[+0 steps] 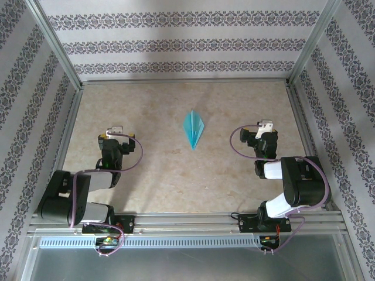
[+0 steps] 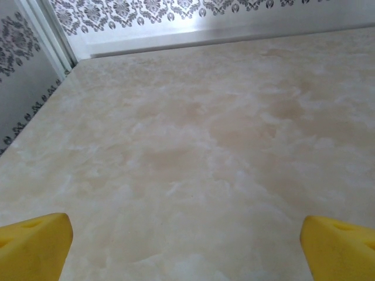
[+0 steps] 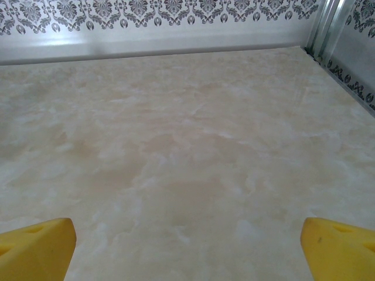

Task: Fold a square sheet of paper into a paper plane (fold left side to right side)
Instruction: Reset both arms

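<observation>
Teal plane [image 1: 193,129]: creased to a dart, lying at the centre of the table [image 1: 152,175].
Left gripper [image 1: 115,132]: released, empty, well apart from it.
Right gripper [image 1: 265,126]: likewise.
Folding: I judge it finished.

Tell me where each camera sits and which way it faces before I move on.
Top external: above and behind the arms, looking down on the table; both arms show, left pincer and right pincer flanking the teal paper plane.
Left wrist: low over the table, facing the back wall and left corner; its yellow fingertips spread wide.
Right wrist: low over the table, facing the back wall and right corner; its yellow fingertips spread wide.
Shared: both wrist views see the marbled tabletop and patterned back wall.
</observation>
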